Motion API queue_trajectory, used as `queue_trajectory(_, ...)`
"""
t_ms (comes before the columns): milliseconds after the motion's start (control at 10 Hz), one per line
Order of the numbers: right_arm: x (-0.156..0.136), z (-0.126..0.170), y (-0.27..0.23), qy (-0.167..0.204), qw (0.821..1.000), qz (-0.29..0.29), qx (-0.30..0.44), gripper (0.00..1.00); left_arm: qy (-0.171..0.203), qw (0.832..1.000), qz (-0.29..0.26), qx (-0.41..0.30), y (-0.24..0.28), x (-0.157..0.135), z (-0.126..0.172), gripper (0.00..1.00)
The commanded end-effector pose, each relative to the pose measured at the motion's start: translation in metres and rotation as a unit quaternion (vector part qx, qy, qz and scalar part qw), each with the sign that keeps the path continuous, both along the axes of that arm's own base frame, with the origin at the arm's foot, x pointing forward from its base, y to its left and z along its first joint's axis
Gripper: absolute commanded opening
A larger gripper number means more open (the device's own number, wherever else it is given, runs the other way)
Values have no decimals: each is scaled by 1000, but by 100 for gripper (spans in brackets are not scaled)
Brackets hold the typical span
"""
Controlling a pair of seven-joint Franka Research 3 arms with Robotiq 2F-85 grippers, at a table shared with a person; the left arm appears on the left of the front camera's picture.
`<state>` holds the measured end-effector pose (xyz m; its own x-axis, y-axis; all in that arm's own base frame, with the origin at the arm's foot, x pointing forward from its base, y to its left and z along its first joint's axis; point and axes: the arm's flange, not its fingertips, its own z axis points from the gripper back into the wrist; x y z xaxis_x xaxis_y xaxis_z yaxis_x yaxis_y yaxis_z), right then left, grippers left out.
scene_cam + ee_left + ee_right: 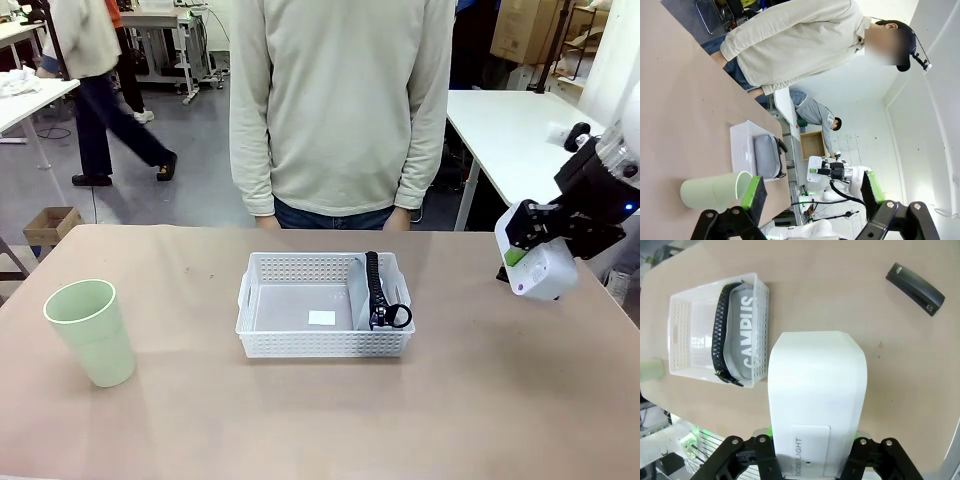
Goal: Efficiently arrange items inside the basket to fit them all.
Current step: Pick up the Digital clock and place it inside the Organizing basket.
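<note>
The white perforated basket (pixel 300 345) sits mid-table with the grey "CAMPUS" pouch (pixel 742 347) standing on edge against its right wall, black zipper up. My right gripper (pixel 528 262) hovers above the table right of the basket, shut on the white rectangular box (pixel 815 400). The small black slab (pixel 915 288) lies flat on the table in the right wrist view. The pale green cup (pixel 90 332) stands upright at the left. My left gripper (pixel 812 192) is open, with the cup (pixel 715 190) lying beyond its left finger in the left wrist view.
A person in a pale sweatshirt (pixel 340 100) stands at the far edge right behind the basket, hands at their sides. Bare tabletop (pixel 320 420) runs along the front. Another person walks in the background at the left.
</note>
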<state>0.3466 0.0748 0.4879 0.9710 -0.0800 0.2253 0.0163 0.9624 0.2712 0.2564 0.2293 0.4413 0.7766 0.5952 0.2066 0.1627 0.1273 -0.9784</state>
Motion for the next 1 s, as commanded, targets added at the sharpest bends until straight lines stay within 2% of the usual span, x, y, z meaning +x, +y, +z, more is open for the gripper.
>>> queue_trajectory(0,-3,1,6,-1,1000,9,-10,0,-9,1000,-4,3,0,-2,1,100)
queue_trajectory(300,-3,1,6,-1,1000,9,-10,0,-9,1000,-4,3,0,-2,1,100)
queue_trajectory(400,0,-2,3,3,1000,5,-4,52,-9,1000,-4,3,0,-2,1,100)
queue_trajectory(500,-6,-5,4,-16,1000,9,-10,52,-9,1000,-4,3,0,-2,1,100)
queue_trajectory(600,5,7,24,-47,998,19,-40,52,-9,1000,-4,3,0,-2,1,100)
queue_trajectory(900,63,29,134,-63,981,146,-114,52,-9,1000,-4,3,0,-2,1,100)
